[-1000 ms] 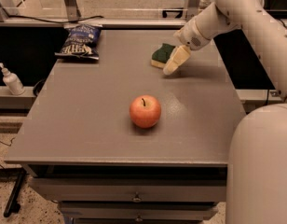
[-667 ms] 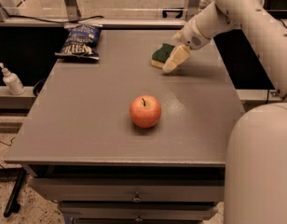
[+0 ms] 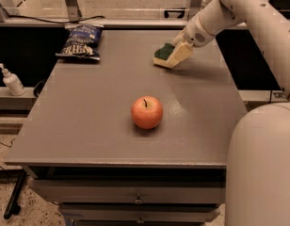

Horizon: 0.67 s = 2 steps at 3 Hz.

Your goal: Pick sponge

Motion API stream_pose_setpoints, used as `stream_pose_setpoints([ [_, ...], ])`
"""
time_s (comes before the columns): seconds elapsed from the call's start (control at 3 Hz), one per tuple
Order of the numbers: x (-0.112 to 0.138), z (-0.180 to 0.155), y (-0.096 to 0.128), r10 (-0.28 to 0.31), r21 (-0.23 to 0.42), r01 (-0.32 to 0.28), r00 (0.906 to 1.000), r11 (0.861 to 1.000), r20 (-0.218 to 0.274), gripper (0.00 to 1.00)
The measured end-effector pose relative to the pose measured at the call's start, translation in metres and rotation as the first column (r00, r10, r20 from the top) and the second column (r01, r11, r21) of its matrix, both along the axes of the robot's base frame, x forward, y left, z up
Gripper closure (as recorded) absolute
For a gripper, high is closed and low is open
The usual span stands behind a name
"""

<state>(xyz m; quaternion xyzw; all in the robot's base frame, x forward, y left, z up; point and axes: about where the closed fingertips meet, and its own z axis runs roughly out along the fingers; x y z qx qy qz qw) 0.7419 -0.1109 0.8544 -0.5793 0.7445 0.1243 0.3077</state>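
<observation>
The sponge [image 3: 162, 52], dark green on top with a pale yellow base, lies on the grey table [image 3: 88, 117] at the far right. My gripper [image 3: 177, 56] comes down from the upper right and sits right against the sponge's right side, partly covering it. I cannot tell whether it has hold of the sponge.
A red apple [image 3: 147, 112] stands in the middle of the table, nearer the front. A dark blue chip bag [image 3: 80, 42] lies at the far left corner. A small white bottle [image 3: 11, 80] stands on a ledge left of the table. My own base [image 3: 262, 168] fills the lower right.
The gripper has shifted very slightly at the sponge. The sponge, apple and bag have not moved.
</observation>
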Motion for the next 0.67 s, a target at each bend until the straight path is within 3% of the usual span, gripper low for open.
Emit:
stream_pose_setpoints([
  [0.33,-0.009,0.004,-0.008,-0.016,-0.018,0.016,0.9998,1.0,-0.012,0.87],
  [0.67,-0.016,0.02,-0.015,-0.026,-0.023,0.026,0.9996,0.999,0.001,1.0],
])
